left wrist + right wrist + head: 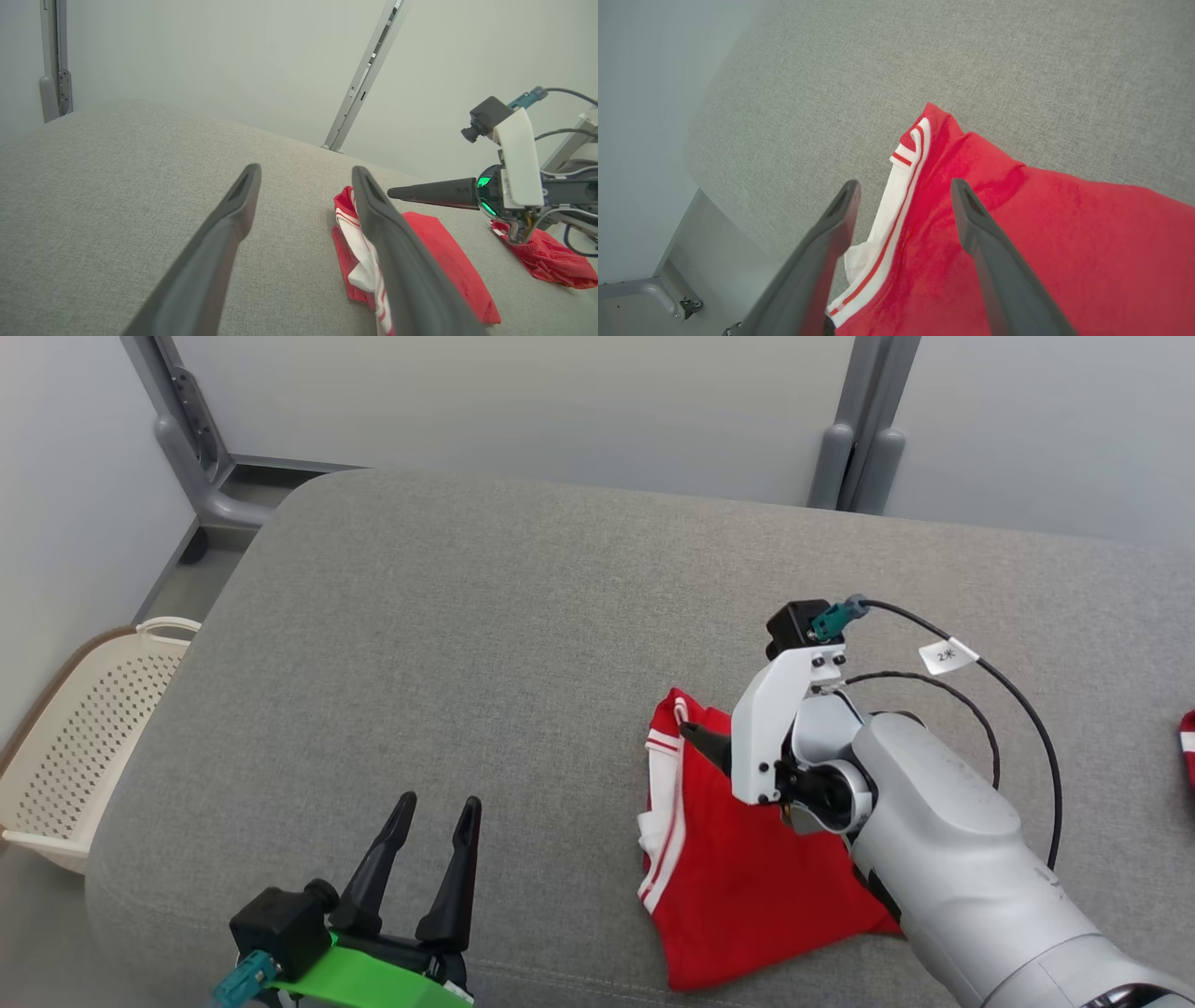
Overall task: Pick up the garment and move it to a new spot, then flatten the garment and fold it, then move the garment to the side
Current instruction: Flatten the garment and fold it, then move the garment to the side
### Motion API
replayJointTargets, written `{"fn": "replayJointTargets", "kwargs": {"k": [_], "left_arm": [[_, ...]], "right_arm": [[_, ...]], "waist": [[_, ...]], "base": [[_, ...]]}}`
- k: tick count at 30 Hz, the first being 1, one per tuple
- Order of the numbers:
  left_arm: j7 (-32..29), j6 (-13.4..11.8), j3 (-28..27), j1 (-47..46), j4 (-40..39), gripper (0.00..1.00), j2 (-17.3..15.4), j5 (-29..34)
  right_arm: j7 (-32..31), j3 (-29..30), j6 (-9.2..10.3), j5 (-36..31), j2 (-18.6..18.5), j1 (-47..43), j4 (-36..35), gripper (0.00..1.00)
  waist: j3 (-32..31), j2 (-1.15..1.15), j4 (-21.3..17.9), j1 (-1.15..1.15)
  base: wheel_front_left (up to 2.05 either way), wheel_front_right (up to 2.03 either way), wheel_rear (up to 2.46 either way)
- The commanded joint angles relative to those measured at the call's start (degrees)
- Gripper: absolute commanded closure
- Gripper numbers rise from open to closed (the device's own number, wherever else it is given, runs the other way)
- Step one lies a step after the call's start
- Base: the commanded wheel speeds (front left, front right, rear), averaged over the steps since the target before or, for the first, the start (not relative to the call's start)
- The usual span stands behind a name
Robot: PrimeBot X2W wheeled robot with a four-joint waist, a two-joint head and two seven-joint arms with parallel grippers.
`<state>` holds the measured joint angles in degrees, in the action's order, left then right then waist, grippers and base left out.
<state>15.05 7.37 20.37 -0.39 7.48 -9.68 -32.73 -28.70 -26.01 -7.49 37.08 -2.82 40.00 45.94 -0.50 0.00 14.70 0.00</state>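
The garment (747, 877) is a red piece with white striped trim, lying folded on the grey cushion (485, 644). It also appears as the garment (434, 247) in the left wrist view and the garment (1064, 242) in the right wrist view. My right gripper (700, 737) hovers just above its far left corner, open, with nothing between the fingers. Seen along its own fingers, the right gripper (903, 186) straddles the white trim (896, 196). My left gripper (439, 803) stands open over bare cushion to the left of the garment, holding nothing; its wrist view shows the left gripper (306, 171) the same way.
A cream perforated basket (84, 756) sits on the floor off the cushion's left edge. Another red cloth (551, 261) lies at the far right of the cushion, beyond my right arm. Grey metal posts (859, 429) stand against the back wall. A labelled cable (1008, 681) loops over my right wrist.
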Motion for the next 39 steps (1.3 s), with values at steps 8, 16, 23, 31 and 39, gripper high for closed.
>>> {"fn": "replayJointTargets", "kwargs": {"k": [8, 16, 23, 31, 39], "left_arm": [[0.1, 0.1, -0.6, 1.2, -0.7, 0.00, 0.0, -0.1], [0.1, 0.1, -0.2, 2.3, -1.3, 0.00, 0.1, 0.4], [0.1, 0.1, -0.9, 3.0, -1.9, 0.00, 0.0, 1.2], [0.0, 0.1, -1.0, 1.4, -2.7, 0.00, -1.5, 2.2], [-1.2, -0.4, -0.7, -0.6, -4.4, 0.00, -2.2, 2.9]], "right_arm": [[4.5, -0.3, 0.00, 0.2, -0.1, 4.2, 1.5, 0.00], [5.7, 0.1, 0.00, 0.8, -4.9, 1.0, -2.0, 0.00], [4.3, -1.8, 0.00, 4.0, -12.4, -5.0, -9.3, 0.00], [4.5, -2.2, 0.00, 6.4, -17.7, -9.6, -12.8, 0.00], [5.7, -1.2, 0.00, 7.3, -17.8, -9.4, -9.6, 0.00]], "waist": [[-0.9, 0.00, -2.2, 0.00], [-1.1, 0.00, -5.3, 0.00], [-0.1, 0.00, -8.3, 0.00], [2.4, 0.00, -9.1, 0.00], [5.7, 0.00, -6.4, 0.00]], "base": [[0.00, 0.00, 0.00], [0.00, 0.00, 0.00], [0.00, 0.00, 0.00], [0.00, 0.00, 0.00], [0.00, 0.00, 0.00]]}}
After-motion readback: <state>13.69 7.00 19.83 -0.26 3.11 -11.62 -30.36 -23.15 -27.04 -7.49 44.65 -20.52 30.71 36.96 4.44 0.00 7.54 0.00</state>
